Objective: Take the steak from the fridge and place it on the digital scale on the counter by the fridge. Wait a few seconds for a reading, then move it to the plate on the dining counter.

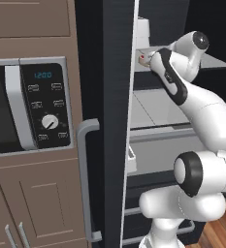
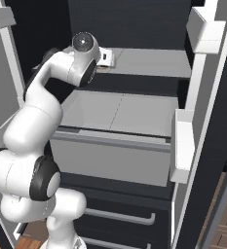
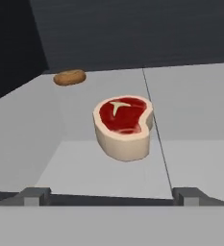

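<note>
Left base view: fridge (image 1: 115,97) door swung wide, its edge running top to bottom through the middle, grey bar handle at about 7 o'clock. Silver microwave (image 1: 27,104) at 9 o'clock, set into brown cabinets. White arm rising from 5 o'clock and bending toward 1 o'clock, reaching in over a light grey shelf (image 1: 153,109); likely stretched that far because the meat lies deep inside.

Right base view: same arm climbing from 7 o'clock up to 11 o'clock, wrist pushed in over the upper shelf (image 2: 144,63). White door bins (image 2: 183,146) at 3 o'clock, grey drawer front below centre.

Hand view: steak (image 3: 123,126) just above centre, lying flat on the fridge shelf, red face and white bone mark up, pale fat rim toward the camera. Small brown roll-like item (image 3: 69,77) at 11 o'clock, well apart from it. Hand (image 3: 111,196) spread wide, released, holding nothing; fingertips (image 3: 34,196) at 7 and 5 o'clock standing either side of the steak's line, apparently lined up to straddle it. Steak not yet touched; lift to the scale judged not yet begun.
</note>
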Controlling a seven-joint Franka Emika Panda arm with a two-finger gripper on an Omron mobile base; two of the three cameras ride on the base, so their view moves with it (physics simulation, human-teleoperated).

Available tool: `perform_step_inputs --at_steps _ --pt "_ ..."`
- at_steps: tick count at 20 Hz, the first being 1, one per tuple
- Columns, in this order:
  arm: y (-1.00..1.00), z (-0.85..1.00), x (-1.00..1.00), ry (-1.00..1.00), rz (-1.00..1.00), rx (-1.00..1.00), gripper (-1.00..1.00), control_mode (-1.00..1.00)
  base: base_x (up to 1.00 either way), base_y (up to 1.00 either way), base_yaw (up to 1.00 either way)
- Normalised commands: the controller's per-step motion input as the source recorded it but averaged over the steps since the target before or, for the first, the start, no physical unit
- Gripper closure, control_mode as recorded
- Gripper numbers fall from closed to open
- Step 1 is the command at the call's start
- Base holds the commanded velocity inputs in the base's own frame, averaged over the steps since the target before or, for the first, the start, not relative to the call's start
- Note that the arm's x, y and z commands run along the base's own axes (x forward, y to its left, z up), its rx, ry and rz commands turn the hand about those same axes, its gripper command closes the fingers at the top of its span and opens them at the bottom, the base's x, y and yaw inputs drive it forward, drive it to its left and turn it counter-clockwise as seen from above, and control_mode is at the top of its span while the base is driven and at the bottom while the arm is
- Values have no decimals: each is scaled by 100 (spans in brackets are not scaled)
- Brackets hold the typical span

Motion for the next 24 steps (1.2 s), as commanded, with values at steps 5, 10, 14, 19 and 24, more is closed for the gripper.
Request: perform_step_inputs --at_steps 5,10,14,19,24 --pt "0 31 0 4 0 -7 -100 -100 0 0 0" --pt "0 9 20 2 0 -10 -100 -100 0 0 0" --pt "0 -2 35 0 0 -10 -100 -100 0 0 0" --pt "-6 -7 23 4 0 0 -100 -100 0 0 0" --pt "-2 0 4 12 0 -2 -100 -100 0 0 0"
